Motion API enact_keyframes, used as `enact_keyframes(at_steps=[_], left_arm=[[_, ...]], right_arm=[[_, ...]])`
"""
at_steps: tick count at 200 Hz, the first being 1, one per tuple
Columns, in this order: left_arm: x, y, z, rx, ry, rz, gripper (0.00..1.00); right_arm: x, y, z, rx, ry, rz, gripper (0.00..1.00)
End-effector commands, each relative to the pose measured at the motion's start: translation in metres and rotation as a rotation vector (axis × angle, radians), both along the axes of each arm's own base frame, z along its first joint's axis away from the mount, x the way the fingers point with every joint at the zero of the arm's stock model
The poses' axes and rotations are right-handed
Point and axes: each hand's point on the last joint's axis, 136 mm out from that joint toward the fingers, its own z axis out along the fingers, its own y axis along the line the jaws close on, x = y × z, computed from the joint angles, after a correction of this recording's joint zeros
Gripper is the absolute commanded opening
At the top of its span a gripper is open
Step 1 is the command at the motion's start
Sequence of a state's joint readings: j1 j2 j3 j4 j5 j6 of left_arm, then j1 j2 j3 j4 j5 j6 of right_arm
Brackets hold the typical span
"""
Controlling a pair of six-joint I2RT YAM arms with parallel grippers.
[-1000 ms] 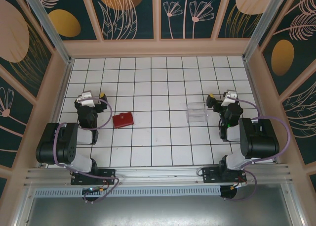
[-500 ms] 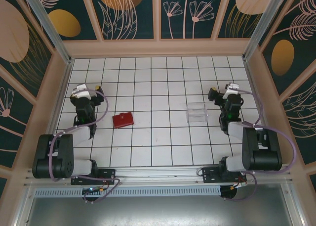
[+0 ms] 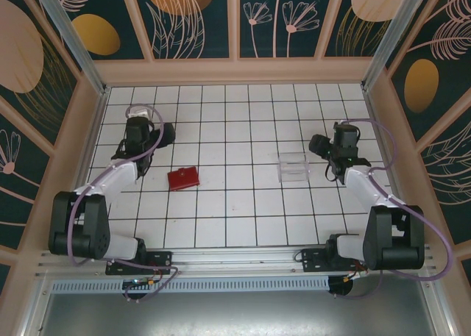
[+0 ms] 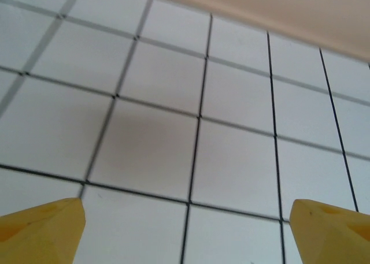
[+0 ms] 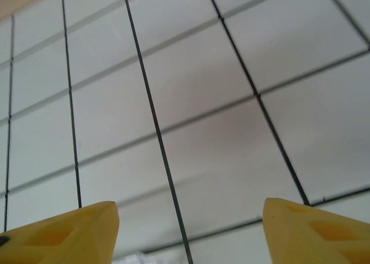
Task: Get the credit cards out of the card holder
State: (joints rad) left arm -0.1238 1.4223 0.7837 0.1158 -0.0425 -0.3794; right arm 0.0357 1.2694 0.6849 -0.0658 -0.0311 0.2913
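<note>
- Table [image 3: 243, 226]: white tiled surface with black grid lines, walled in by beige panels on the left, right and far sides.
- Card holder [image 3: 183, 179]: a small red wallet, lying flat on the tiles in the left half of the table, about midway between the near and far edges. Its red outer face is up. Its contents cannot be told from above. Nothing touches it.
- Left gripper [image 3: 141, 126]: reached out over the far-left part of the table, to the far left of the card holder and apart from it.
- Left gripper, wrist view [image 4: 185, 235]: the two yellow fingertips [image 4: 40, 229] sit at opposite bottom corners, so the jaws stand wide. Between them is bare tile, with the beige wall across the top of the view. Nothing is held.
- Clear plastic tray [image 3: 292, 167]: sits on the right half of the table, at about the same depth as the card holder and well apart from it.
- Right gripper [image 3: 331, 145]: hangs just to the far right of the tray. Whether it touches the tray cannot be told from above.
- Right gripper, wrist view [image 5: 188, 235]: the yellow fingertips [image 5: 315, 229] are spread apart, though less far than on the left. Bare tile shows between them and nothing is gripped.
- A pale blurred patch sits at the bottom edge of the right wrist view; what it is cannot be told.
</note>
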Motion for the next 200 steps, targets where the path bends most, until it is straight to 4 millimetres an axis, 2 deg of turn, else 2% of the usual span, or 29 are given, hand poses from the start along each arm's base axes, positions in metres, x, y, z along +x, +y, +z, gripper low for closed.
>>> enact_keyframes(at_steps=[1,26,67,120,159,200], left_arm=[[-0.029,-0.024,-0.034,-0.089,0.21,-0.083,0.89],[-0.044,-0.031,-0.042,-0.114,0.274,-0.112,0.89],[-0.063,-0.031,-0.052,-0.116,0.314,-0.116,0.89],[-0.061,-0.029,-0.053,-0.108,0.315,-0.109,0.9],[-0.063,-0.025,-0.054,-0.099,0.32,-0.089,0.9],[-0.066,-0.025,-0.056,-0.101,0.327,-0.083,0.9]], right_arm=[[-0.022,0.015,-0.015,0.035,0.132,0.074,0.6],[-0.023,0.028,-0.016,0.048,0.132,0.152,0.53],[-0.014,0.036,-0.022,0.028,0.147,0.205,0.44],[-0.006,0.05,-0.036,0.017,0.185,0.261,0.38],[-0.006,0.054,-0.047,-0.013,0.218,0.272,0.3],[-0.007,0.058,-0.046,-0.081,0.226,0.275,0.22]])
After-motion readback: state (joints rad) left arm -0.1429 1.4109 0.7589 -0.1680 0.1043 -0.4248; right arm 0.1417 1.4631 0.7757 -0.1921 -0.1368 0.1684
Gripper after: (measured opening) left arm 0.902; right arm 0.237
